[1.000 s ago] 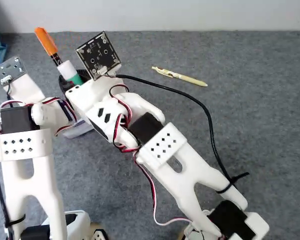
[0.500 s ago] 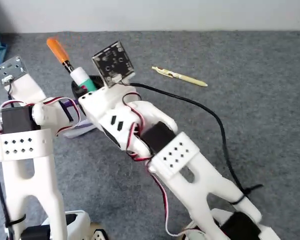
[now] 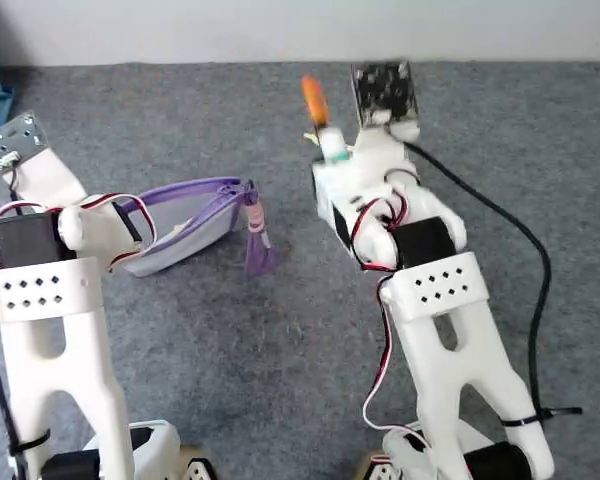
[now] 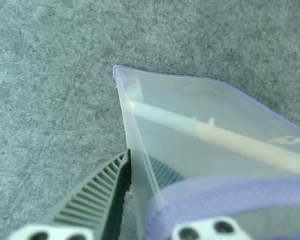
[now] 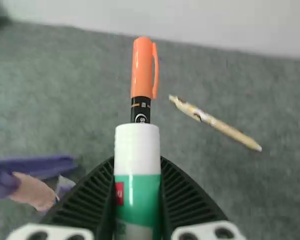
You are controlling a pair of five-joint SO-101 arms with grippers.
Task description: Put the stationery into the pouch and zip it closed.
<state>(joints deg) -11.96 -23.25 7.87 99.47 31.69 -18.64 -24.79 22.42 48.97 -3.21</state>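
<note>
- The pouch [image 3: 185, 225], held above the desk [image 3: 280, 350], is gripped at its purple edge by the left tool [image 4: 150, 200].
- A glue stick [image 5: 136, 150] is clamped in the right tool [image 5: 136, 167], with an orange-capped marker [image 5: 142, 70] projecting beyond it; the print cannot be read.

Left arm [image 3: 50, 300] jaws clamped, right arm [image 3: 435, 290] jaws clamped

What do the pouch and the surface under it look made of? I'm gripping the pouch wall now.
Pouch: it looks like thin translucent plastic with a fine mesh-like weave and a soft sheen. The pale pen inside shows through the wall. The purple zip band looks like woven fabric. Table covering: grey, matte, speckled and fuzzy, so probably felt or short-pile carpet.
</note>
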